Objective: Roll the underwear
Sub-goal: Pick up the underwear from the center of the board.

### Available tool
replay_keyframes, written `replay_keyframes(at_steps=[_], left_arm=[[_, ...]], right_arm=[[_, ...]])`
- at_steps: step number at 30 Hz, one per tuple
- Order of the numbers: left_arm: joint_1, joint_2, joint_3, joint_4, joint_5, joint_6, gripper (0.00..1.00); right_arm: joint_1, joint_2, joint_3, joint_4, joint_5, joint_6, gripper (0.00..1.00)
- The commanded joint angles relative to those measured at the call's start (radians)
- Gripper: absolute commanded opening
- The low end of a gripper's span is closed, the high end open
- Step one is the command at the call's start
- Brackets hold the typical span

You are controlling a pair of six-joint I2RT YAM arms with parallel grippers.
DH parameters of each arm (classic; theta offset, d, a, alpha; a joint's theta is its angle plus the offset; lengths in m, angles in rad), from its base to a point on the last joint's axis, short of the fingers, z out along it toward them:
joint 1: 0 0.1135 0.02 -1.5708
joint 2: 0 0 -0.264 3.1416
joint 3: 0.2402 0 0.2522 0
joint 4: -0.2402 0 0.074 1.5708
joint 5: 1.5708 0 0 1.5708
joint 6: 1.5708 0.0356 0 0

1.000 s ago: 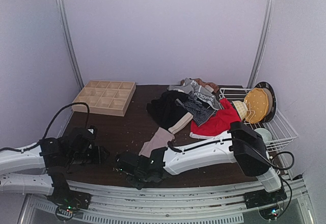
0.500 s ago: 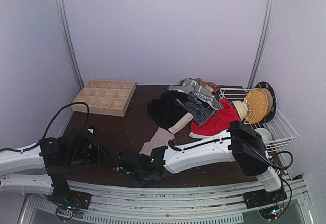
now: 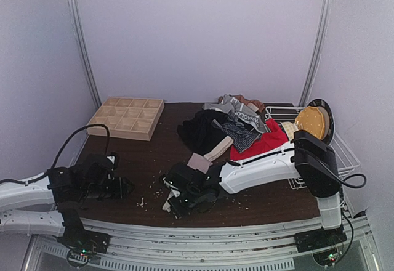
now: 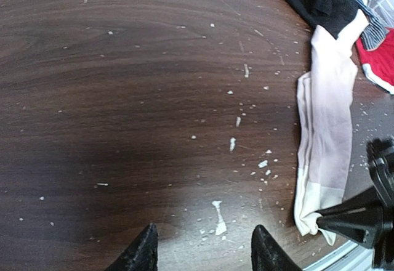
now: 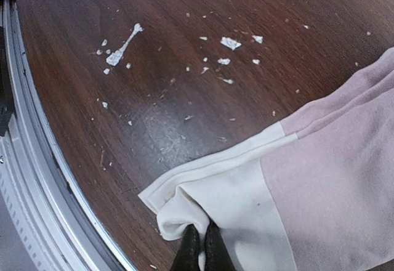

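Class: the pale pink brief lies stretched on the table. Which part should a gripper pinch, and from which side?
The cream waistband corner at its near end, approached from the table's near edge: the hem bunches into a fold there, while the rest of the pink brief lies flat. The right gripper pinches there.

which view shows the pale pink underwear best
Left wrist: the pale pink underwear lies nearly full length. Right wrist shows only its end pinched in the right hand; top view mostly hides it behind that arm.
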Motion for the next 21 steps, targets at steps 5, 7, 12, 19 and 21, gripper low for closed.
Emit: replay_keyframes(at_steps=[5,7,12,19,21], left_arm=[[0.003,0.019,-0.027,0.163,0.13,0.093,0.49],[0.001,0.03,-0.038,0.216,0.182,0.118,0.49],[-0.029,0.053,-0.096,0.379,0.278,0.175,0.5],[-0.103,0.109,-0.166,0.609,0.298,0.253,0.59],[-0.132,0.127,-0.186,0.68,0.284,0.286,0.64]], right_arm=[[-0.061,-0.056,-0.062,0.07,-0.286,0.089,0.0],[-0.076,-0.065,-0.083,0.099,-0.33,0.115,0.0],[-0.118,-0.096,-0.164,0.186,-0.428,0.169,0.0],[-0.175,-0.126,-0.25,0.284,-0.532,0.23,0.0],[-0.192,-0.13,-0.27,0.305,-0.559,0.243,0.0]])
